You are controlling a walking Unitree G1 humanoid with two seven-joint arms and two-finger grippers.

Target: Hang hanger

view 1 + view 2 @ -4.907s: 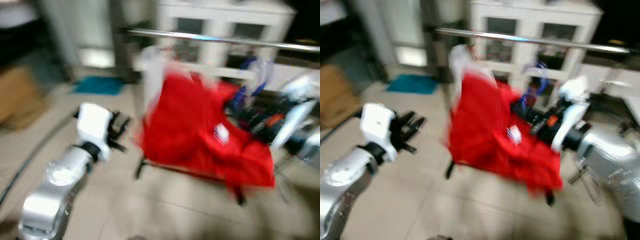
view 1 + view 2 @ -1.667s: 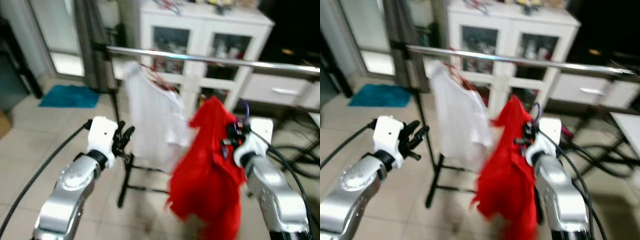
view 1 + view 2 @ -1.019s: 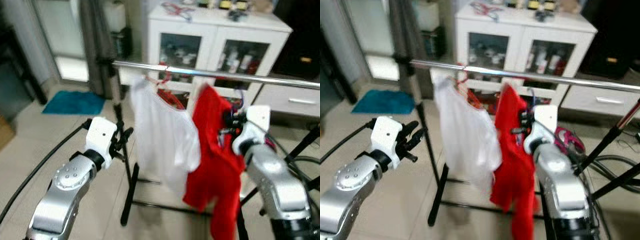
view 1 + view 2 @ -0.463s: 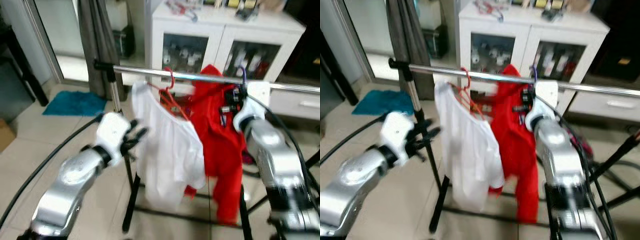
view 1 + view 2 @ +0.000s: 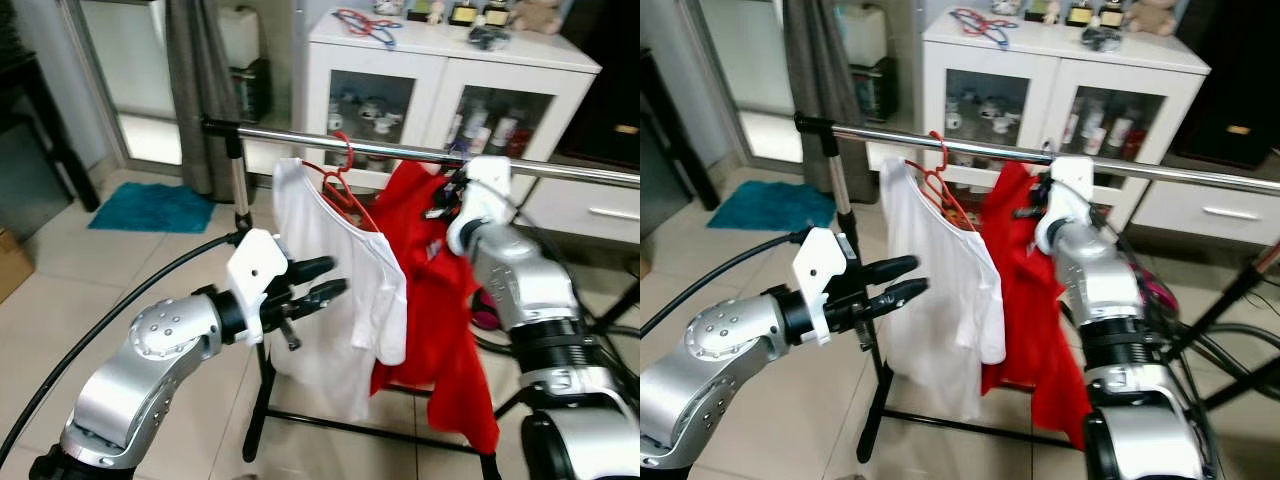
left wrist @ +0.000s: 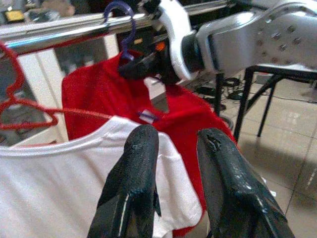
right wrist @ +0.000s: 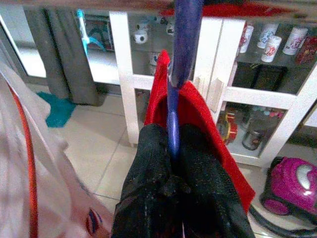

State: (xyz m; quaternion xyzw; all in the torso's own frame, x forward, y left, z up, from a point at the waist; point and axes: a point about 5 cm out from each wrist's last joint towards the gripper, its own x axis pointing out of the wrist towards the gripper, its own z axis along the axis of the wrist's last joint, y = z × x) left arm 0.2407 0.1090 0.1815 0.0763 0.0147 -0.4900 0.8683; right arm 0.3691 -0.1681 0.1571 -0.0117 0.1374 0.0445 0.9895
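As you look down the silver arm, your left gripper [image 5: 318,282] hovers with its fingers [image 6: 133,183] parted and empty, just before a soft white shirt [image 5: 340,290] on a thin red wire hanger [image 5: 338,180]. Beyond it your right gripper [image 5: 447,196] has its fingers [image 7: 153,168] clenched on the slim purple hanger [image 7: 174,94], whose hook sits at the shiny metal rail [image 5: 300,138], a red garment [image 5: 435,310] draped limp below. A white glass-fronted cabinet [image 5: 440,80] stands behind.

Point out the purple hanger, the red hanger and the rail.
purple hanger [image 7: 173,124], right wrist view, on its stem above the fingers.
red hanger [image 5: 341,190], left eye view, on its neck.
rail [image 5: 970,148], right eye view, on the bare bar.
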